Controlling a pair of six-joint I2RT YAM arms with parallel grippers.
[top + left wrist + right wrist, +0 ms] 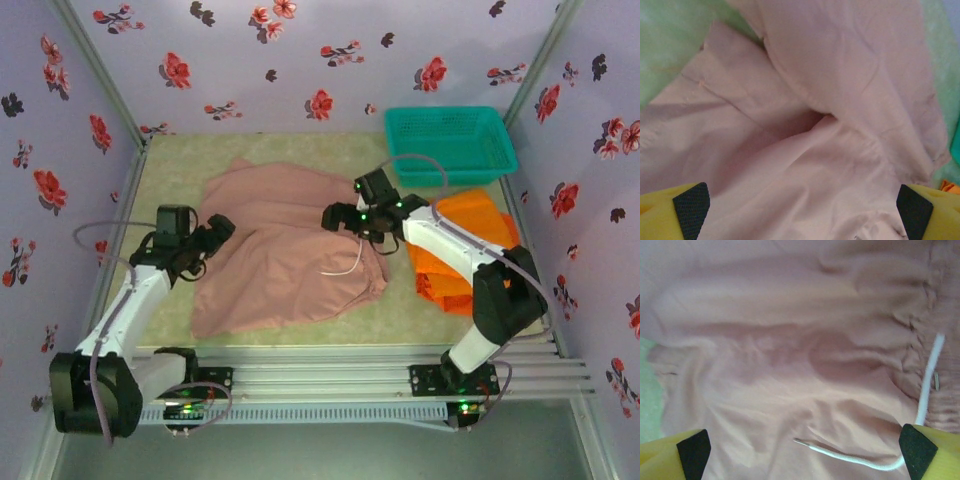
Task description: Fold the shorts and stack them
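The large pink-brown shorts (275, 255) lie spread and rumpled across the middle of the mat, their white drawstring (350, 268) trailing near the right edge. Orange shorts (470, 235) lie in a pile at the right, partly under the right arm. My left gripper (220, 230) hovers open over the pink shorts' left edge; in the left wrist view the black pads (691, 209) stand wide apart above the cloth (805, 150). My right gripper (332, 217) is open over the pink shorts' right part; its pads (916, 450) frame the cloth, with the drawstring (927, 385) beside one pad.
A teal mesh basket (450, 140) stands at the back right, just behind the orange pile. The green mat (170, 170) shows bare at the back left. Floral walls close in on three sides, and a metal rail (380, 370) runs along the near edge.
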